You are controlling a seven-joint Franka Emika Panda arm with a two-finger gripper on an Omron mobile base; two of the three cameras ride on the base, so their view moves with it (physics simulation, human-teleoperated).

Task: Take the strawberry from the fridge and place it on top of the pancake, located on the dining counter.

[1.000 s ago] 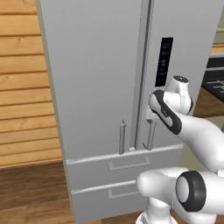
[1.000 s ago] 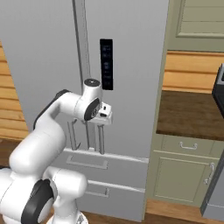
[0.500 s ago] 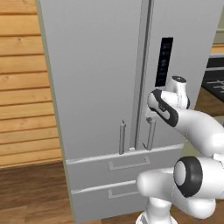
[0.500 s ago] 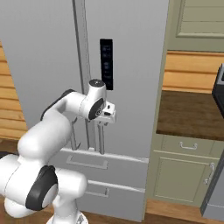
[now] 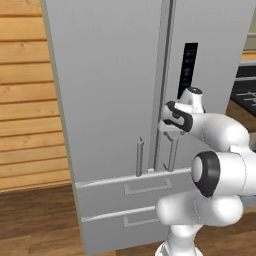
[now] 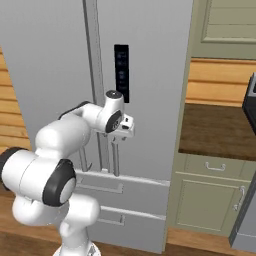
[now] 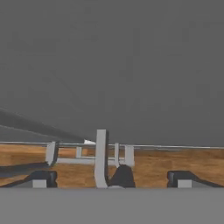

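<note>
Ideally, the wide-open jaws needed to straddle the tall light-grey fridge's (image 5: 110, 100) vertical bar handle (image 5: 172, 152) squarely before closing.

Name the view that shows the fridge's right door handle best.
The right base view: the right door handle stands clear, just below the open claw. In the left base view its top shows just below the claw. The hand view shows it foreshortened between the claw's fingertips.

The arm reaches forward to the fridge (image 5: 115, 100) — gripper (image 7: 109, 177) spread wide, fingers straddling its right-door handle (image 7: 101, 157).
</note>
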